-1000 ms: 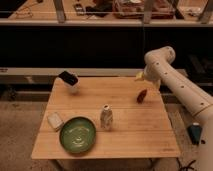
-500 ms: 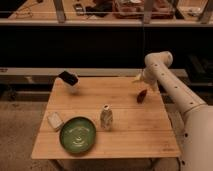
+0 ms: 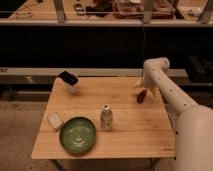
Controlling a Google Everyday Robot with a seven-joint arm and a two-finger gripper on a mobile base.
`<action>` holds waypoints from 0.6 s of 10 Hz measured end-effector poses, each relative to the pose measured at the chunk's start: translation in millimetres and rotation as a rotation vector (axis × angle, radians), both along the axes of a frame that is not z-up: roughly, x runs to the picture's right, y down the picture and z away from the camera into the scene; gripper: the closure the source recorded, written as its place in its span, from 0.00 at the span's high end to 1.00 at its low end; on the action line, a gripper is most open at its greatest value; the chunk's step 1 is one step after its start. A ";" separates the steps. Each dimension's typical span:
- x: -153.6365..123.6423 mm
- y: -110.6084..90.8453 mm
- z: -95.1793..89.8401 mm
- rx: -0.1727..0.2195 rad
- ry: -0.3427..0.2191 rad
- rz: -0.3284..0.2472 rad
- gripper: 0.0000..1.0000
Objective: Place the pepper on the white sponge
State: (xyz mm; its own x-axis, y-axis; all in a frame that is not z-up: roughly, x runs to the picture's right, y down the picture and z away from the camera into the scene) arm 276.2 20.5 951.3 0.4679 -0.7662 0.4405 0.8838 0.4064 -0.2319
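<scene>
The small dark red pepper [image 3: 142, 96] lies on the wooden table [image 3: 125, 135] near its right edge. My gripper [image 3: 139, 85] hangs from the white arm just above and behind the pepper, at its far end. The white sponge [image 3: 55, 120] lies at the table's left side, beside the green plate [image 3: 78, 134]. The pepper and the sponge are far apart, at opposite sides of the table.
An upright white patterned bottle [image 3: 106, 118] stands mid-table, right of the plate. A black-topped white object [image 3: 69, 80] sits at the far left corner. My white arm [image 3: 172, 97] runs along the table's right edge. A dark shelf unit stands behind the table.
The arm has sunk a little and the gripper has come down closer to the pepper. The pepper, sponge, plate and bottle have not moved.
</scene>
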 end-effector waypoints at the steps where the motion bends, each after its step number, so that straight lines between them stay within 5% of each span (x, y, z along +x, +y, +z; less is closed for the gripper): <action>1: 0.2 5.5 5.4 -0.007 0.005 0.003 0.80; 4: -2.9 12.9 17.6 -0.010 0.017 -0.004 0.77; 6: -9.3 16.9 24.3 -0.016 0.019 -0.014 0.57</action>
